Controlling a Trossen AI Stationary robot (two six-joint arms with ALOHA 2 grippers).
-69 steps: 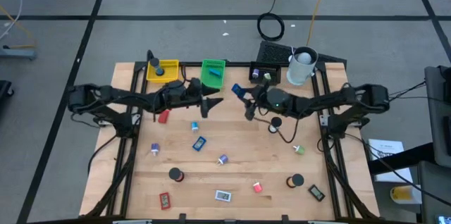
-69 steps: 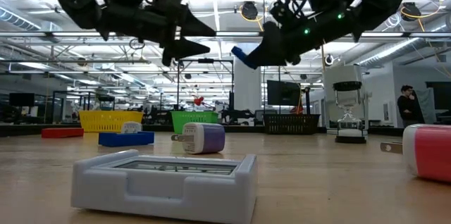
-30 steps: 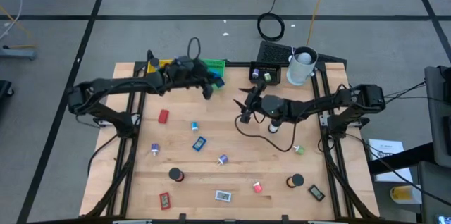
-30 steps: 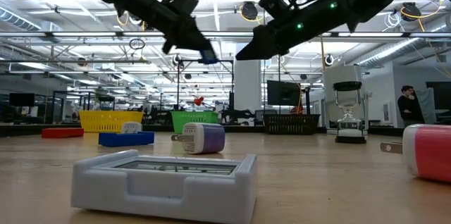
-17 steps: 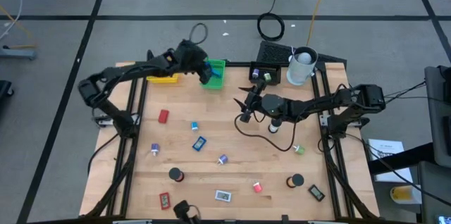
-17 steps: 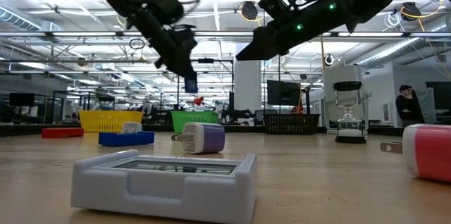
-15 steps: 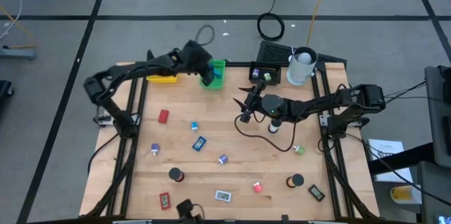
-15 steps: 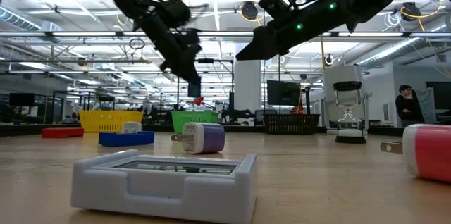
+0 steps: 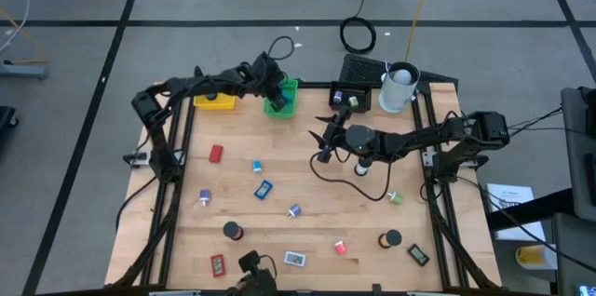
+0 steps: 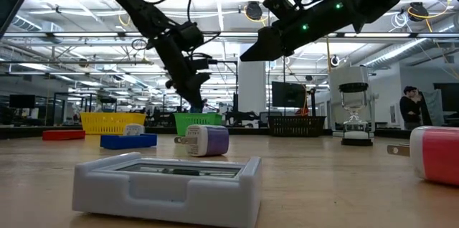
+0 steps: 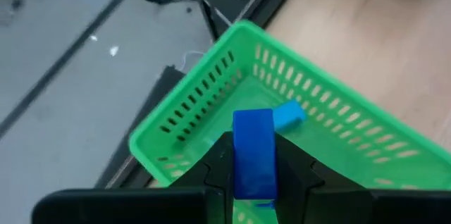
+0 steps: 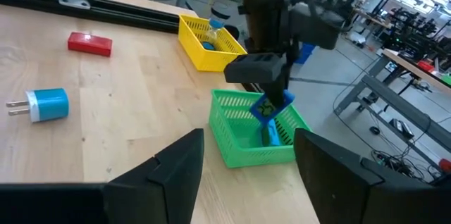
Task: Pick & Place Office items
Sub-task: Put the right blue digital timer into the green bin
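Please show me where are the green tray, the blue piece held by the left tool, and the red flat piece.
green tray [image 11: 184, 121]: left wrist view, slotted wall.
blue piece [image 11: 253, 150]: left wrist view, its flat face.
left tool [image 11: 254, 175]: left wrist view, between the fingertips.
red flat piece [image 12: 89, 43]: right wrist view, top face.

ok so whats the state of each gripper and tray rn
left gripper: shut on blue piece, over green tray
right gripper: open, empty, mid-table
green tray: holds a light blue piece
yellow tray: holds something blue
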